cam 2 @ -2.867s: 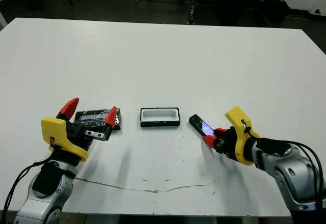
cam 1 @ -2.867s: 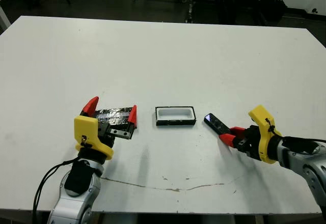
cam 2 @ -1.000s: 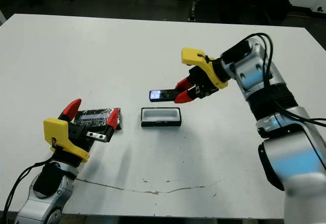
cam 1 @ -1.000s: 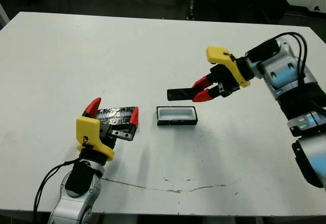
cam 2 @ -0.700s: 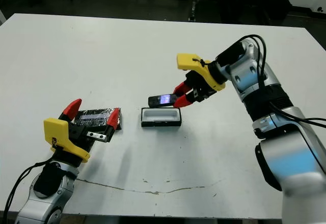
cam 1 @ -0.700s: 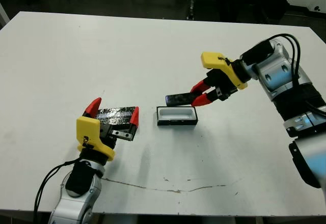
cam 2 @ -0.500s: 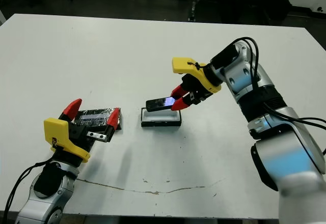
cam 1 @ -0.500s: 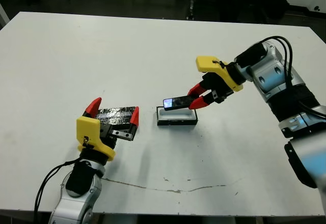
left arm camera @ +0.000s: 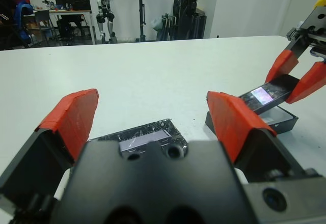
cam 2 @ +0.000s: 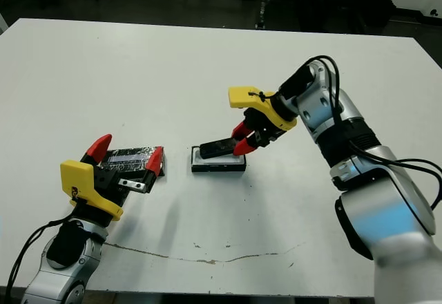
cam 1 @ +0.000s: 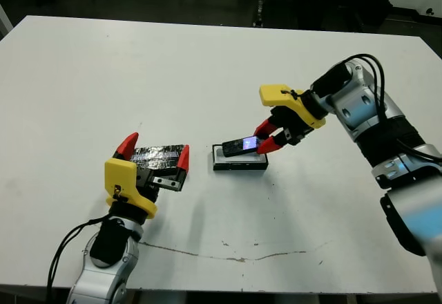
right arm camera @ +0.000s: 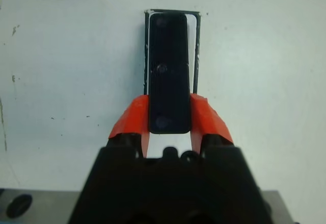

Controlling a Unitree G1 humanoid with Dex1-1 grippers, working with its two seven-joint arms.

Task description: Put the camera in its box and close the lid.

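My right gripper (cam 1: 265,142) is shut on one end of the camera (cam 1: 239,144), a slim black bar with a bluish glossy face. It holds the camera tilted just above the box (cam 1: 239,164), a shallow black tray with a white lining near the table's middle. In the right wrist view the camera (right arm camera: 167,71) lies lengthwise over the box (right arm camera: 195,46). The lid (cam 1: 157,155), a crinkly shiny black panel, lies flat on the table left of the box. My left gripper (cam 1: 153,150) hangs open over the lid, a red finger on each side.
The white table (cam 1: 207,76) stretches wide behind the box. A thin dark crack line (cam 1: 235,254) runs near its front edge. Racks and stands (left arm camera: 147,10) fill the room beyond the table's far side.
My right gripper picked the camera up from the table right of the box and has brought it leftward to just above the box. The left arm and lid have not moved.
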